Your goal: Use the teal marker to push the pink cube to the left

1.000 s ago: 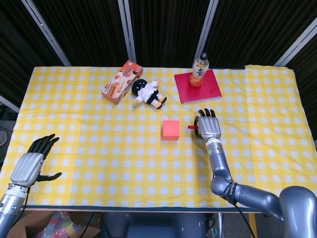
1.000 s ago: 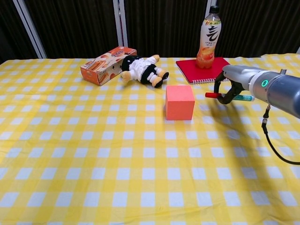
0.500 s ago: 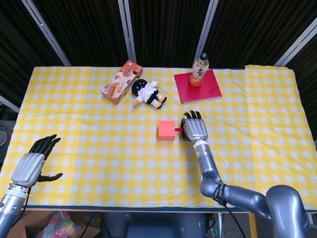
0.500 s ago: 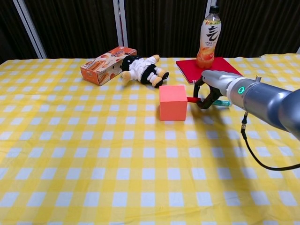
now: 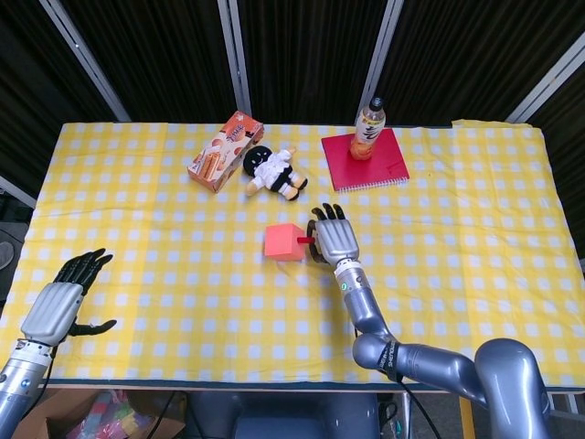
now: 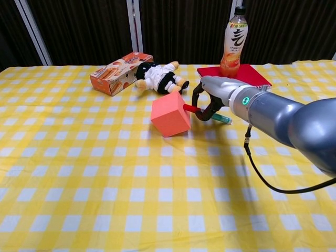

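The pink cube [image 5: 284, 241] [image 6: 170, 114] sits near the table's middle, turned askew and tipped on one edge in the chest view. My right hand [image 5: 334, 235] [image 6: 211, 96] is just to its right and grips the teal marker [image 6: 219, 118], whose red cap [image 6: 190, 108] presses against the cube's right face. In the head view only the red tip [image 5: 305, 240] shows past the hand. My left hand [image 5: 66, 298] hangs at the table's front left corner, fingers apart and holding nothing.
A snack box [image 5: 225, 151] and a small doll [image 5: 273, 172] lie behind the cube. A drink bottle [image 6: 234, 43] stands on a red notebook [image 5: 366, 159] at the back right. The yellow checked cloth [image 5: 183, 293] covers the table.
My right hand has moved left with the marker, reached the cube and pushed it leftward; the cube has rotated and tilted. The left hand has stayed put.
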`<state>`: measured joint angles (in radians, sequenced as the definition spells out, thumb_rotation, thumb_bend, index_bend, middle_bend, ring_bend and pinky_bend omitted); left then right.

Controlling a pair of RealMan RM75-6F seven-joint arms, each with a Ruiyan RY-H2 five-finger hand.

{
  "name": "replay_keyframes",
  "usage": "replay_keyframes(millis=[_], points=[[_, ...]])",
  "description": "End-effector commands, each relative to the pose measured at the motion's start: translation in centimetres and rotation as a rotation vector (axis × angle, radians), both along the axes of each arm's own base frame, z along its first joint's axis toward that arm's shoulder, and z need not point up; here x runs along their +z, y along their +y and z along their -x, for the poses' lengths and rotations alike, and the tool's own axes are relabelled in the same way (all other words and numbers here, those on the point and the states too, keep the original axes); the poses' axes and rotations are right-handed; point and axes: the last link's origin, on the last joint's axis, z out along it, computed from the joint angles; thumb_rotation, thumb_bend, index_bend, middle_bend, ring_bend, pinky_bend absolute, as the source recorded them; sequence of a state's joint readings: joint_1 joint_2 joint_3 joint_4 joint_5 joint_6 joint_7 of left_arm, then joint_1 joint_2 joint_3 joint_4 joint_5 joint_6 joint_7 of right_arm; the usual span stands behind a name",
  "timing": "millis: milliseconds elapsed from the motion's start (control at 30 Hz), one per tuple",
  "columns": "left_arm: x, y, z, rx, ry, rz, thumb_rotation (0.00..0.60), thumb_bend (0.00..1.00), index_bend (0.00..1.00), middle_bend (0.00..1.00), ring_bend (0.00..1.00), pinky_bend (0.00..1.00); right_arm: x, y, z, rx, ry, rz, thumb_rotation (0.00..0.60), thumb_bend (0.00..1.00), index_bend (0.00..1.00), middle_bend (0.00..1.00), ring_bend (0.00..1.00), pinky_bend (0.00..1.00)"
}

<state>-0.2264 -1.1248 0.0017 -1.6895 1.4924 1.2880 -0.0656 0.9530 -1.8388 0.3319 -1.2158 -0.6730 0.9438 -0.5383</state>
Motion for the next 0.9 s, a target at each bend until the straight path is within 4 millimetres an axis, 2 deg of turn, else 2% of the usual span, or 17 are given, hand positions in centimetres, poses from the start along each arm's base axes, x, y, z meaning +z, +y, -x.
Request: replay_keyframes(millis=[33,267,433,700,900], points=[[0.0,0.0,0.0,0.0,-0.001,-0.001,0.6,0.0,0.0,0.0,0.0,0.0,-0.2,-0.1,0.5,-0.008,0.02,0.003,0.6,0.6,0.57,0.18,0.01,0.0],[0.0,0.0,0.0,0.001,-0.005,0.002,0.6,0.0,0.0,0.0,0.0,0.0,0.8,-0.9,2.2,-0.051,0.059,0.046,0.6,0.6,0.57,0.18,0.01,0.0],[0.0,0.0,0.0,0.002,-0.005,0.003,0.6,0.0,0.0,0.0,0.0,0.0,1.4,-1.3,2.7,-0.057,0.079,0.065,0.6,0.6,0.57,0.18,0.01,0.0],[0.0,0.0,-0.1,0.004,-0.006,0.002,0.6,0.0,0.0,0.0,0.0,0.0,1.4,-1.4,2.5,-0.053,0.086,0.061,0.6,0.6,0.57,0.18,0.01,0.0],[0.0,0.1,-0.1,0.004,-0.008,0.001,0.6,0.0,0.0,0.0,0.0,0.0,0.5,-1.4,1.5,-0.031,0.07,0.049,0.6,0.6,0.57,0.18,0.02,0.0]])
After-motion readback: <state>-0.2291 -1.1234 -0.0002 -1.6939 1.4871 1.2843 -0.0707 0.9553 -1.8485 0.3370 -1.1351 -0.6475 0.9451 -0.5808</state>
